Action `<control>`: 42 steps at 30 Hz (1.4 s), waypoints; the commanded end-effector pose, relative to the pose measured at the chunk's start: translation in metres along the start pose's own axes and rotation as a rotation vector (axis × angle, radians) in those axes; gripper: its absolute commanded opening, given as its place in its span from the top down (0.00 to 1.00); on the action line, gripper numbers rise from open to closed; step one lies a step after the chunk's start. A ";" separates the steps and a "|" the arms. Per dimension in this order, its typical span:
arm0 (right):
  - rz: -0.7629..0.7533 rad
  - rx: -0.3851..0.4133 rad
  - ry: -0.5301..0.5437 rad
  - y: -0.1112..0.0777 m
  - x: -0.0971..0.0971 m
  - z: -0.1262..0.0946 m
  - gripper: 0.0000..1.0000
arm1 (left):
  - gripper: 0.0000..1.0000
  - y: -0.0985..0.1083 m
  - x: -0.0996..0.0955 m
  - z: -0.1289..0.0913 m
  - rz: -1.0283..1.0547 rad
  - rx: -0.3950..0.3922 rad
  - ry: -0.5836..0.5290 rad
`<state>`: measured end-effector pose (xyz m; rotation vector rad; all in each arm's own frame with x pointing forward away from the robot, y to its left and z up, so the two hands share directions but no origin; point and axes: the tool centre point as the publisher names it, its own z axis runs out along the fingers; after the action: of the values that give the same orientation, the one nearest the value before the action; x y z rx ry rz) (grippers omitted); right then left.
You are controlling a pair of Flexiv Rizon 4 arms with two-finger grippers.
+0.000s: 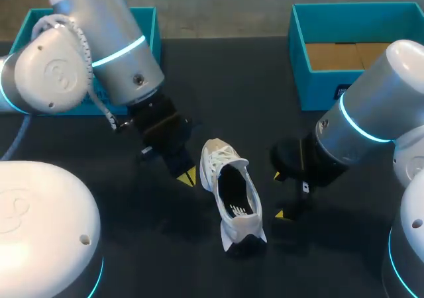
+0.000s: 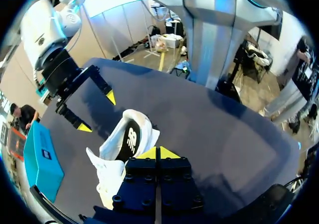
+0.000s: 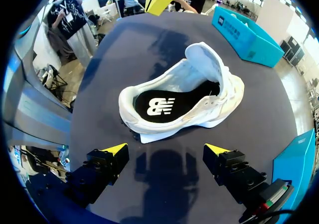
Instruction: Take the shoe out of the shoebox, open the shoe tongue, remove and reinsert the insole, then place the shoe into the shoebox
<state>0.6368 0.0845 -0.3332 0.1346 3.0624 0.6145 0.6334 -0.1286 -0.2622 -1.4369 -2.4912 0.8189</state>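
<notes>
From above, the shoe (image 1: 232, 195) lies outside the shoebox (image 1: 318, 89), opening upward, which I judge leaves the insole (image 1: 233, 191) reachable. The left gripper (image 1: 187, 176) is just beside its laced end and the right gripper (image 1: 278, 195) beside its opposite flank.

The left wrist shows that gripper's fingers pressed together, empty, just beside the shoe.

The right wrist shows its fingers spread, empty, facing the shoe. Only here is the raised tongue (image 3: 207, 59) plain.
</notes>
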 end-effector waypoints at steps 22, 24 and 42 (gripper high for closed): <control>-0.127 0.048 0.023 -0.085 -0.034 -0.055 0.00 | 1.00 -0.012 -0.042 0.062 0.238 -0.201 0.228; -0.130 0.046 0.030 -0.093 -0.038 -0.056 0.00 | 1.00 -0.011 -0.046 0.067 0.257 -0.209 0.245; -0.121 0.027 0.034 -0.110 -0.045 -0.061 0.00 | 1.00 0.003 -0.065 0.107 0.386 -0.245 0.406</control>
<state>0.6725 -0.0444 -0.3193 -0.0629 3.0854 0.5794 0.6263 -0.2131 -0.3363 -2.0017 -2.1619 0.3365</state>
